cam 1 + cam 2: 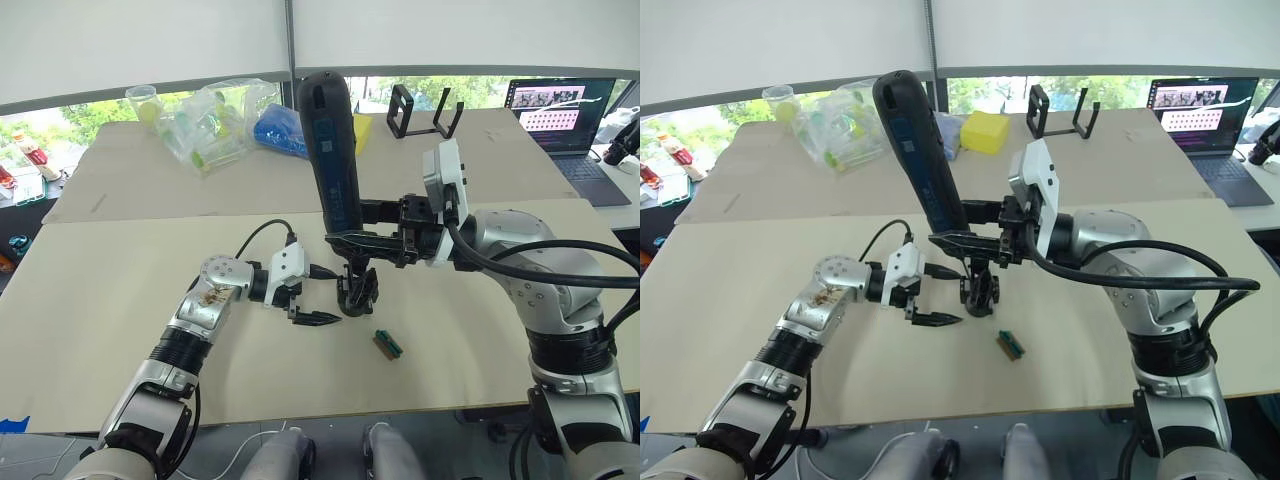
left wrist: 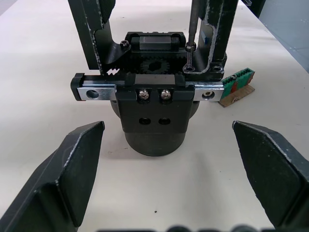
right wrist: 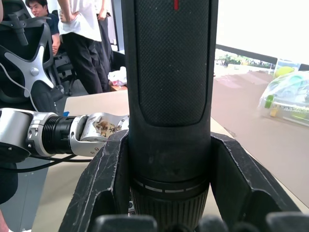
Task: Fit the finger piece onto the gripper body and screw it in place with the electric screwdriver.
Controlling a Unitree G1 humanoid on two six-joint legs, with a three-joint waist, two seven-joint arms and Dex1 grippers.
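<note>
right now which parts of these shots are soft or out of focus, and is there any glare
Left wrist view: the gripper body is sharp, the left gripper's near fingers soft. Right wrist view: the electric screwdriver is crisp, the plastic bags behind blurred, the window blown out. Head views: even light, faint shadows on the table.

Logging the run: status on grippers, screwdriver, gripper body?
Right gripper shut on electric screwdriver, bit down at gripper body. Left gripper open, facing it, not touching. Teal-green block lies beside.
</note>
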